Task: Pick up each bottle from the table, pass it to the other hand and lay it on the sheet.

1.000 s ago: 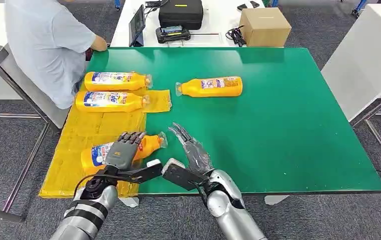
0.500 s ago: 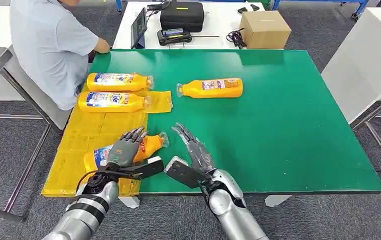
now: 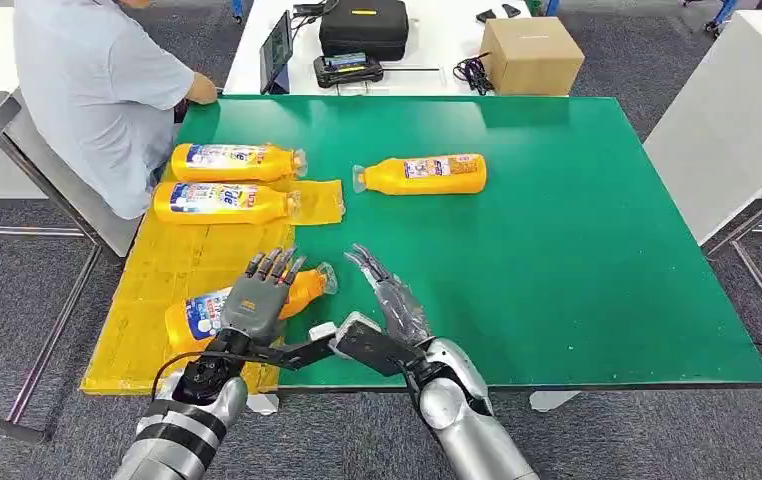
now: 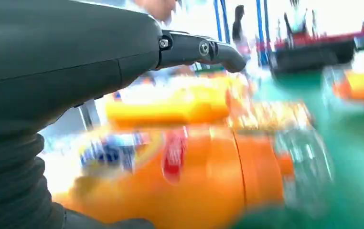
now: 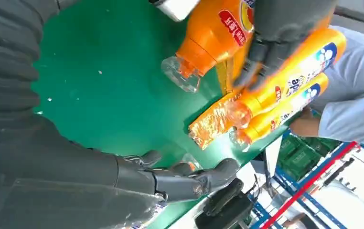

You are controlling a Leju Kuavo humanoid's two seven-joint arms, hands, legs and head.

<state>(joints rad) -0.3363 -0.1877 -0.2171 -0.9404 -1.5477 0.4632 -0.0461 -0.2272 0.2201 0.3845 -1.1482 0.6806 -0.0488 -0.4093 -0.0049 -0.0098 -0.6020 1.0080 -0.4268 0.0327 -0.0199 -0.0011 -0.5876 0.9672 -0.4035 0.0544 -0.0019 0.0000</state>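
Green table (image 3: 557,250) carries the work; a yellow sheet (image 3: 172,275) covers its left edge as the drop zone, within reach of the left arm alone, which is presumably why each bottle must change hands. A seated person (image 3: 97,90) is at the far left corner, near the sheet.

Two far bottles (image 3: 219,182) lie side by side on the sheet's far end, caps toward the table centre, apparently already delivered. The lone bottle (image 3: 422,173) lies on bare green, well apart from both hands, cap toward the sheet; judged the next one to fetch.

The near bottle (image 3: 207,308) lies on its side at the sheet's near end, its clear cap reaching over the sheet's edge onto the green.

Left hand (image 3: 254,300) is above this bottle with fingers spread and straight, gripping nothing; whether the palm touches the bottle cannot be told. The posture suggests a release.

Right hand (image 3: 389,300) rests open over the green just beside the cap, fingers extended and empty, placed where a handover would occur.
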